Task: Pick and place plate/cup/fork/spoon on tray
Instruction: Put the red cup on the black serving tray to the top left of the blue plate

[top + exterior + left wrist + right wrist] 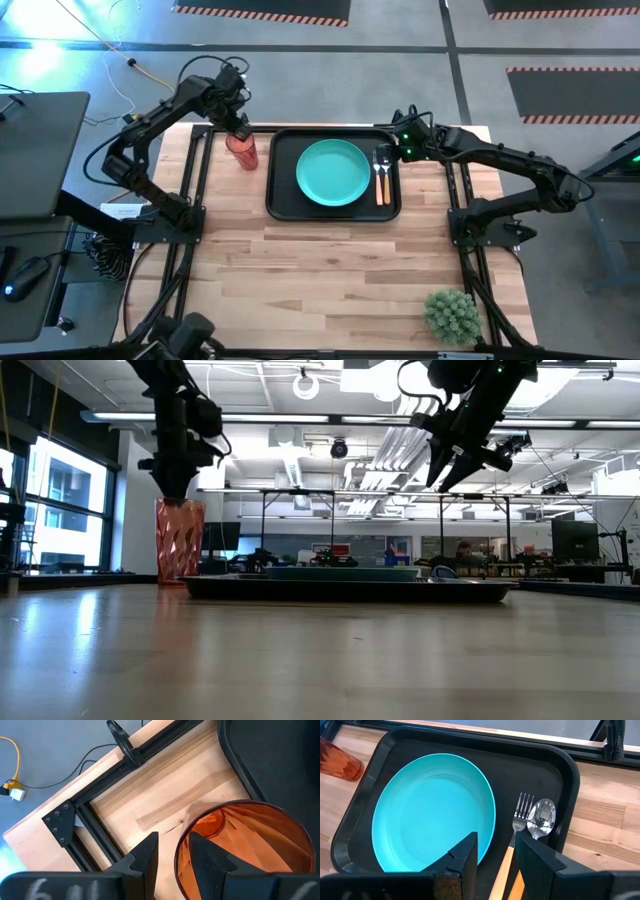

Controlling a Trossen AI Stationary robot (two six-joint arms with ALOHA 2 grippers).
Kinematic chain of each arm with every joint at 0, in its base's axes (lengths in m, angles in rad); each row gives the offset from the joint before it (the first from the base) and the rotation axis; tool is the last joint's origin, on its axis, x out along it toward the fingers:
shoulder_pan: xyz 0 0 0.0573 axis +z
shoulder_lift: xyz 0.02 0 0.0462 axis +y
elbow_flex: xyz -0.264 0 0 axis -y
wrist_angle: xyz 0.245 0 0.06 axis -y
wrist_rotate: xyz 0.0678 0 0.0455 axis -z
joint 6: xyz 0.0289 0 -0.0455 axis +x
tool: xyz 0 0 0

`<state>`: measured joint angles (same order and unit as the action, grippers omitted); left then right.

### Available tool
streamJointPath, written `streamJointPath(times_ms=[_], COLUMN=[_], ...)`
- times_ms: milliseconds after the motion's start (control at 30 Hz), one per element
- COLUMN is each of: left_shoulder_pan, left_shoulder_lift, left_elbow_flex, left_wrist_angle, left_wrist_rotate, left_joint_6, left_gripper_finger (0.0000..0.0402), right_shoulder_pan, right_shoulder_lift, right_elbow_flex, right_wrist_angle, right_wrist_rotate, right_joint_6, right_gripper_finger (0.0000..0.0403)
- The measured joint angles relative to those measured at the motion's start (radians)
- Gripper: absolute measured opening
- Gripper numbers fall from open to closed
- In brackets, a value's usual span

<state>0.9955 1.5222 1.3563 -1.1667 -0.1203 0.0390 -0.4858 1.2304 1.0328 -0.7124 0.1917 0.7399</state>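
Three items lie on the black tray [281, 204]: the teal plate [332, 172] at its centre, with the fork [379, 176] and the spoon [387, 175] side by side along its right edge. The red cup [243, 150] stands upright on the wooden surface [330, 270], just left of the tray. The left hand [171, 851] straddles the cup's rim, one finger inside and one outside. The right hand [495, 851] hovers above the cutlery, fingers parted and holding nothing.
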Motion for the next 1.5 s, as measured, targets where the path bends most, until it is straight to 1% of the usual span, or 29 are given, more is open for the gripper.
streamJointPath(times_ms=[433,533,700,933,1067,1200,1500], left_shoulder_pan=[0.0,0.0,0.0,0.0,-0.005,-0.018,-0.108], left_shoulder_lift=[0.059,0.063,0.062,0.061,0.062,0.063,0.062], left_elbow_flex=[0.0,0.0,0.001,0.004,0.041,0.113,0.276], left_wrist_angle=[-0.007,-0.01,-0.01,-0.025,-0.088,-0.122,-0.115], left_wrist_rotate=[0.008,0.009,0.01,0.01,0.003,-0.002,0.005], left_joint_6=[0.008,0.008,0.005,-0.003,-0.02,-0.038,-0.098], left_gripper_finger=[0.0094,0.0074,0.0014,0.0009,0.0005,0.0005,0.0005], right_shoulder_pan=[0.0,0.0,0.0,0.0,0.0,0.0,0.0], right_shoulder_lift=[0.0,0.0,0.0,0.0,0.0,0.0,0.0], right_elbow_flex=[0.0,0.0,0.0,0.0,0.0,0.0,0.0], right_wrist_angle=[0.0,0.0,0.0,0.0,0.0,0.0,0.0], right_wrist_rotate=[0.0,0.0,0.0,0.001,0.001,0.001,0.001], right_joint_6=[0.0,0.0,0.0,0.0,0.0,0.0,0.0], right_gripper_finger=[0.0124,0.0124,0.0124,0.0124,0.0124,0.0124,0.0124])
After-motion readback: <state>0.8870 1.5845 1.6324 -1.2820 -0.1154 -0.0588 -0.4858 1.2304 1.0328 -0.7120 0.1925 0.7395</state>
